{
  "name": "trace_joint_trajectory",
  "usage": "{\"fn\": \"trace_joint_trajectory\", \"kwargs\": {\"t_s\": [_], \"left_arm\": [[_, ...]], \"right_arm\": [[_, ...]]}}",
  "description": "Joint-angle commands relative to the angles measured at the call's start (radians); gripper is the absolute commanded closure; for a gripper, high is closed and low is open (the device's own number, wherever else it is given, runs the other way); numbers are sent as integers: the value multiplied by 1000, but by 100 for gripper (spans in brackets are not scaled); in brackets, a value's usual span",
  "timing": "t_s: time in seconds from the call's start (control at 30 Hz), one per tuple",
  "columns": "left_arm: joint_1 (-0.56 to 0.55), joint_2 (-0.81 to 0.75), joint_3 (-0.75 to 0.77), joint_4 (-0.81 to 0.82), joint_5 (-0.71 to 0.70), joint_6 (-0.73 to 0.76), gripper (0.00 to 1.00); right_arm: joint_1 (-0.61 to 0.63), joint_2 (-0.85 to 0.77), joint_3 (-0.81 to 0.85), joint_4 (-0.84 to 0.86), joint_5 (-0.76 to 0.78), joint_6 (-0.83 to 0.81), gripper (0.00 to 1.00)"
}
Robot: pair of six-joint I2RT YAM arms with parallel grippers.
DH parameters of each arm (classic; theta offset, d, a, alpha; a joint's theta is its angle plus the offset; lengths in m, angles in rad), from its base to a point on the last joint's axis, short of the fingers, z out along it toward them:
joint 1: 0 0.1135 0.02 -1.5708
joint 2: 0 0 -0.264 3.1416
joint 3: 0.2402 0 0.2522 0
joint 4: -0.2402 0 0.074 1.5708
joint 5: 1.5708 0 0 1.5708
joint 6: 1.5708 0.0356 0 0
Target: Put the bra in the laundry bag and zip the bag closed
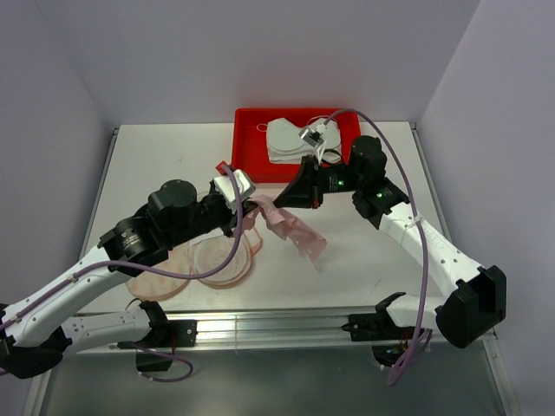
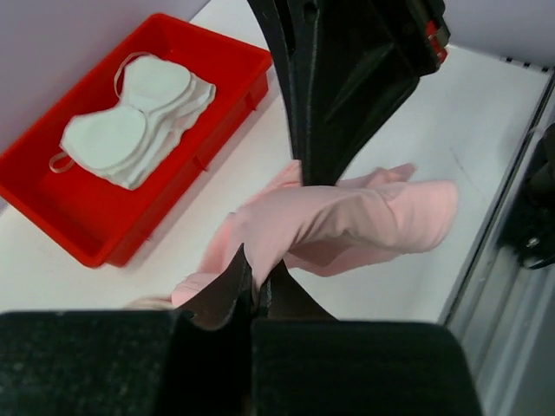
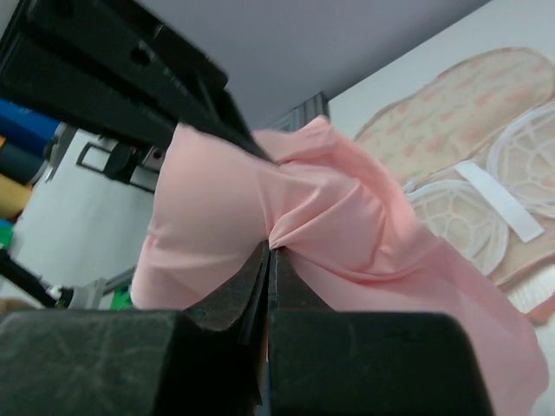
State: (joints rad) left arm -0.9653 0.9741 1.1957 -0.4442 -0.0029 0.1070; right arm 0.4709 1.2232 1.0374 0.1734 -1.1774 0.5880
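A pink bra (image 1: 295, 230) hangs above the middle of the table, held at its upper end by both grippers. My left gripper (image 1: 252, 202) is shut on one fold of it, as the left wrist view shows (image 2: 257, 269) with the bra (image 2: 347, 221) beyond. My right gripper (image 1: 283, 203) is shut on the fold beside it (image 3: 270, 247), pinching the bra (image 3: 329, 208). The laundry bag (image 1: 173, 276) lies open and flat on the table under the left arm, cream with pink motifs, its round inner domes showing. It also shows in the right wrist view (image 3: 460, 113).
A red tray (image 1: 250, 143) stands at the back centre with white bras (image 1: 290, 139) in it; it also shows in the left wrist view (image 2: 52, 199). Grey walls enclose the table on three sides. A metal rail (image 1: 260, 328) runs along the near edge.
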Motion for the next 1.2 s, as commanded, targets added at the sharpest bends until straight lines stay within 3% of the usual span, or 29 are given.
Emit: {"fn": "trace_joint_trajectory", "kwargs": {"t_s": [0.0,0.1,0.13,0.23,0.33,0.5,0.7,0.87,1.17], "left_arm": [[-27,15,62,52,-40,-134,100],[-30,29,114,4,-115,-245,100],[-30,32,125,-10,-138,-271,100],[-30,37,148,-44,-200,-343,100],[-30,37,157,-53,-181,-365,100],[-30,54,203,-80,-187,-371,100],[-30,77,266,-120,-203,-366,100],[-30,77,272,-105,-166,-377,100],[-30,109,309,-131,-216,-397,100]], "right_arm": [[5,6,117,-170,141,-149,100],[6,-45,130,-265,336,-221,72],[8,-71,119,-246,390,-229,52],[11,-180,55,-178,527,-258,27],[11,-279,-20,-73,552,-286,16],[12,-309,-59,-38,386,-347,9],[15,-301,-56,-54,295,-372,4],[64,-240,1,-192,337,-444,4],[155,-218,18,-236,451,-485,8]]}}
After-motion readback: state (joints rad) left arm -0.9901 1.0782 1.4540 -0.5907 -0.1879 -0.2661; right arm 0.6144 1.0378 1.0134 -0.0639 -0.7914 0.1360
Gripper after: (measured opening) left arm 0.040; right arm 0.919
